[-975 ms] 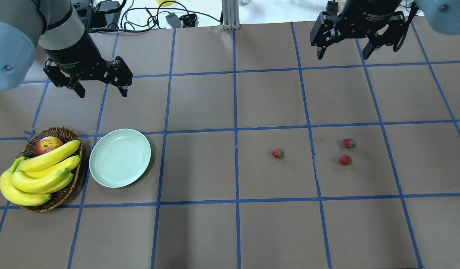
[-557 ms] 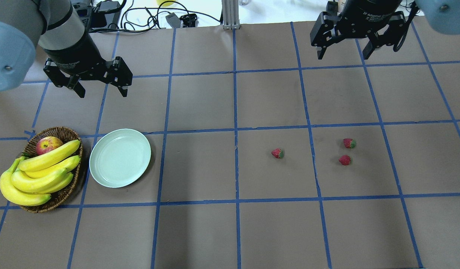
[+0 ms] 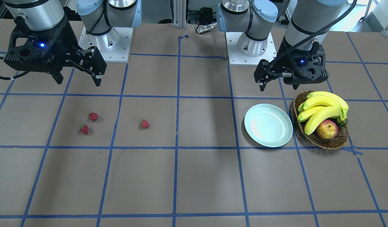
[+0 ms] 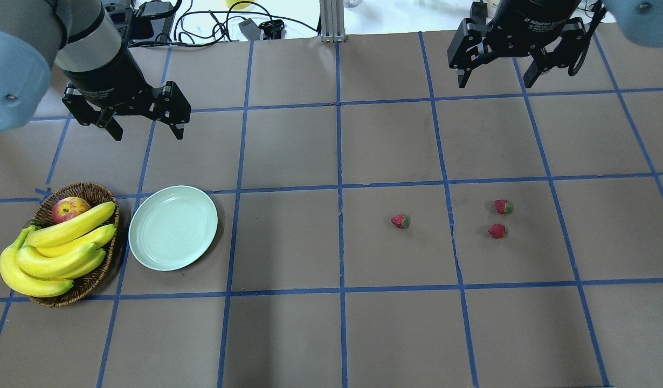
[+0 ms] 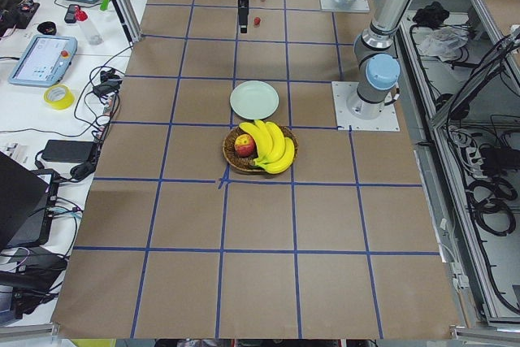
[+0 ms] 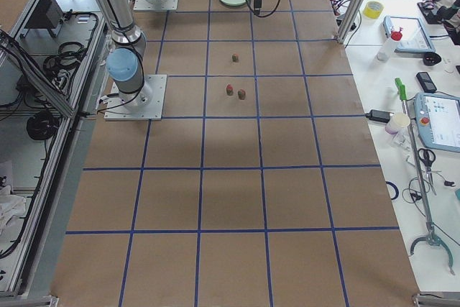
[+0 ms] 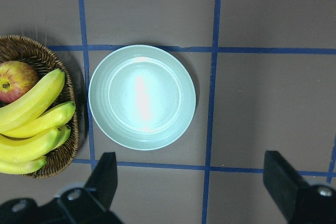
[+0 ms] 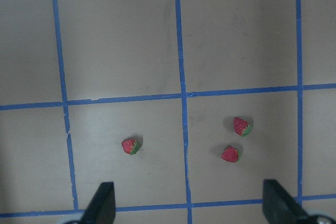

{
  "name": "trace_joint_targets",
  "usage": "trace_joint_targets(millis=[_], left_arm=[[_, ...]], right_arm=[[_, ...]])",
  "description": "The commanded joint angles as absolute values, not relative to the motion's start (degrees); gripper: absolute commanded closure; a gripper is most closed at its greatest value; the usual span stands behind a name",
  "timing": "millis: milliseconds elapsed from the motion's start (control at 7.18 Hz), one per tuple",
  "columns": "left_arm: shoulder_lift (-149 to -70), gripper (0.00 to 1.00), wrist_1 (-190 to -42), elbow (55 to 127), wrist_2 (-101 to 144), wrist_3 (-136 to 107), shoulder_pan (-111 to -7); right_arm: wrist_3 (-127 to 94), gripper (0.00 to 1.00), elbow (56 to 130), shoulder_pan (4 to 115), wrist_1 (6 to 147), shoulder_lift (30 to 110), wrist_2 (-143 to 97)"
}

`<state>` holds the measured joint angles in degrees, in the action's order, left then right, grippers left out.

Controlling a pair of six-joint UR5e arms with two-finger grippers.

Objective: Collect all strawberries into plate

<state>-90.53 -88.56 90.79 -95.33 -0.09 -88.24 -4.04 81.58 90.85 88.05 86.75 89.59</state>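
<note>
A: Where does the left gripper [image 4: 148,131] sit?
B: In the overhead view it is at ten o'clock, fingers pointing down, jaws spread wide.
A: And the right gripper [image 4: 495,82]?
B: At one o'clock, also pointing down, its jaws wide apart. The two hang well apart from each other.

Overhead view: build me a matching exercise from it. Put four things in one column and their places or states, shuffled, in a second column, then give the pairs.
Things:
1. plate
2. apple
3. strawberries
4. left gripper

Places or states:
A. open, up in the air, fingers holding nothing
B. in the wicker basket, next to the bananas
C. empty, right beside the basket
D. lying on the bare table, on the robot's right side

Pairs: 1-C, 2-B, 3-D, 4-A
</note>
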Motion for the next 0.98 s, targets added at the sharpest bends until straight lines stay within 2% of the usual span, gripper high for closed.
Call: trace_joint_targets(millis=[0, 836], left_arm=[[-90.5, 0.00, -88.4, 90.8, -95.5, -0.1, -88.2], [-90.5, 0.00, -88.3, 90.8, -95.5, -0.1, -88.3]], right_arm=[[-4.0, 0.00, 81.6, 90.9, 87.9, 86.7, 89.6], [-4.1, 0.00, 82.2, 90.9, 88.0, 87.4, 89.7]])
